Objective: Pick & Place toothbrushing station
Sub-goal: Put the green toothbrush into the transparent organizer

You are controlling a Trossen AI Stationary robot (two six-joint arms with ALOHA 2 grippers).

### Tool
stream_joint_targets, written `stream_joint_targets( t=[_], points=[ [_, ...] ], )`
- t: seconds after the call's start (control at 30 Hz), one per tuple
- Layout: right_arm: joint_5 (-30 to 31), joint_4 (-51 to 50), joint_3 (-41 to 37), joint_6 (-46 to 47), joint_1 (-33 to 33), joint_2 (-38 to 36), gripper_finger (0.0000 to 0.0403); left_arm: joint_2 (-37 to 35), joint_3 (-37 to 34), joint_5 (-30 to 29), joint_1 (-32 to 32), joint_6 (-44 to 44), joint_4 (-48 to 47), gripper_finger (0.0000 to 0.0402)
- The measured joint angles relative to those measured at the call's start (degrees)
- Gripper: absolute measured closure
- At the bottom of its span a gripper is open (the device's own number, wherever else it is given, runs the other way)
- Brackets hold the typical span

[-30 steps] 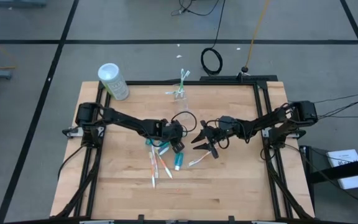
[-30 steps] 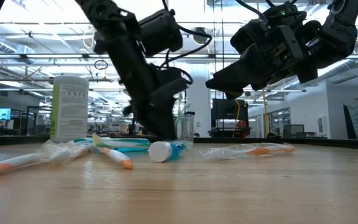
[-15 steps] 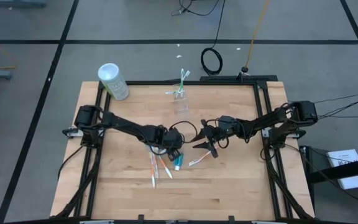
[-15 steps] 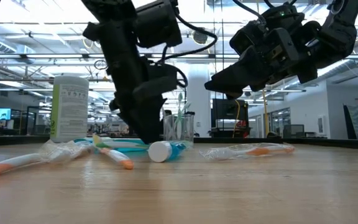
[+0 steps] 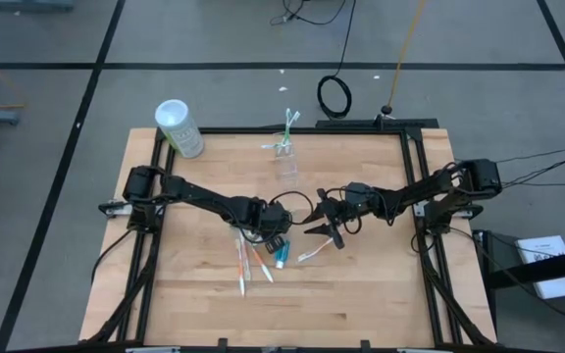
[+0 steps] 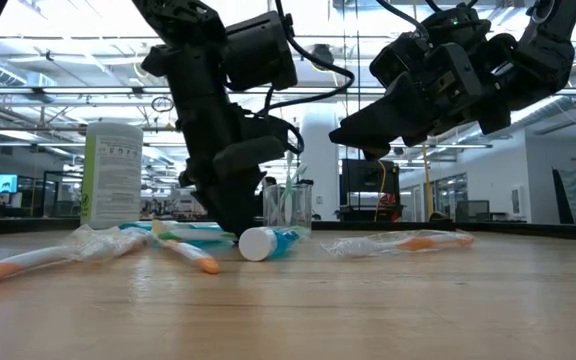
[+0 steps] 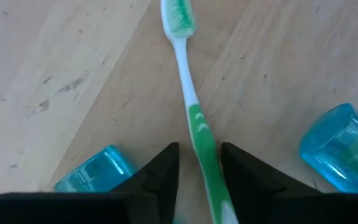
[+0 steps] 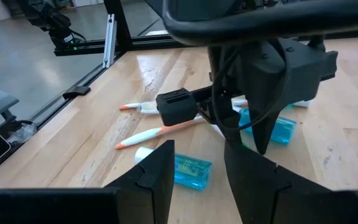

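Closing left gripper (image 7: 199,177) jaws around green toothbrush (image 7: 194,118) lying flat on bench (image 5: 194,294) near centre, cup (image 5: 284,157) waiting at twelve o'clock. Hovering right gripper (image 5: 322,227) at three o'clock, half-open, empty. Risking slim handle slipping or pivoting out, nudging neighbouring toothpaste tubes (image 7: 337,146).

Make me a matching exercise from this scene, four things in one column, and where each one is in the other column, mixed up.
Things:
1. green toothbrush
2. clear cup
3. white canister
4. right gripper

Places:
A. standing at the table's far left corner
B. raised above the table, right of the pile
C. lying between the left gripper's fingers
D. upright near the far edge, toothbrushes inside

Pairs: 1-C, 2-D, 3-A, 4-B
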Motion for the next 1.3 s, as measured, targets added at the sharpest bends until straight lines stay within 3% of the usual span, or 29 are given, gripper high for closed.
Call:
stream_joint_targets(
  t=[0.23,0.47,0.87,1.07,1.3],
  points=[
    [0.0,0.0,0.0,0.0,0.0,0.0,0.0271,0.1,0.0,3.8,0.9,-0.2,-0.6,0.0385],
    [0.0,-1.3,0.0,0.0,0.0,-1.2,0.0271,-2.3,-0.3,3.3,1.3,1.5,-0.5,0.0389],
    [0.3,-21.4,0.0,0.0,0.0,-15.9,0.0271,-20.4,-0.6,-11.9,1.1,11.0,-1.3,0.0391],
    [6.4,-26.0,0.0,0.0,0.4,-18.1,0.0271,-27.5,-2.5,-16.3,1.2,21.2,10.2,0.0391],
    [15.1,-24.8,0.0,-0.5,0.3,-17.6,0.0271,-27.9,-14.1,-7.2,5.2,28.6,37.5,0.0391]
  ],
)
